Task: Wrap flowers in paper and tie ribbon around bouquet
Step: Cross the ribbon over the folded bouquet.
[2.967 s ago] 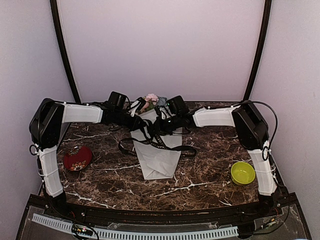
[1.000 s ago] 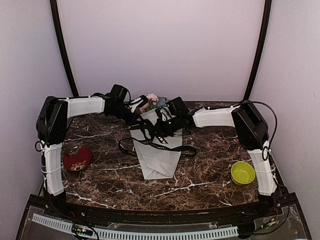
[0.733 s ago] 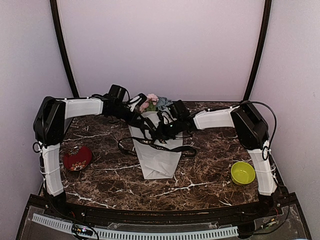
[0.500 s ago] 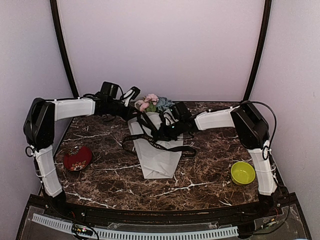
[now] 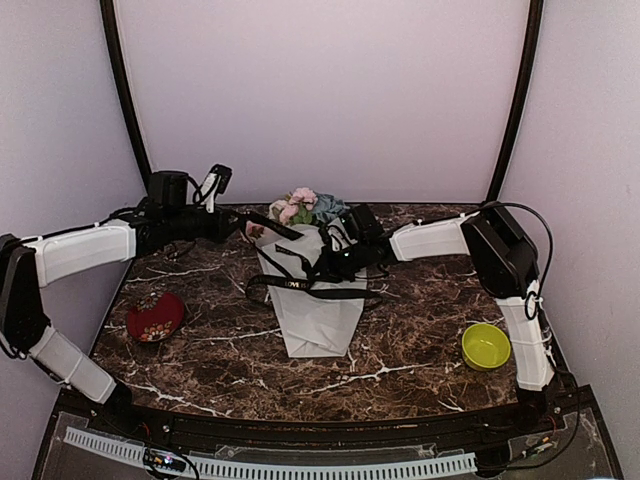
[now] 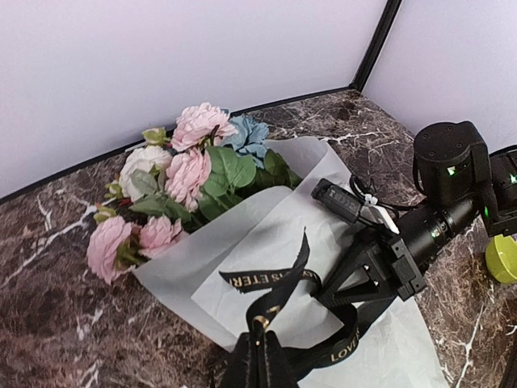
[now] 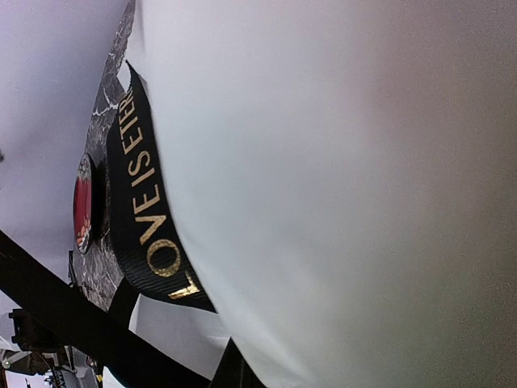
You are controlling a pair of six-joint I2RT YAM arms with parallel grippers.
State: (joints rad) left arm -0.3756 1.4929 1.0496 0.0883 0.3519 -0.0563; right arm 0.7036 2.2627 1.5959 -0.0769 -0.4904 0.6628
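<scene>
Left end effector (image 6: 258,365) and right end effector (image 6: 349,284) clench ribbon (image 6: 271,280); overpulling could tear paper (image 6: 266,218) below flowers (image 6: 190,162)

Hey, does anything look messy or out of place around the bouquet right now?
Yes, the ribbon is not tied. It lies slack and twisted across the paper. One loop hangs past the cone's edge onto the table, and one strand runs to the shut left pincer. The flowers look intact.
</scene>
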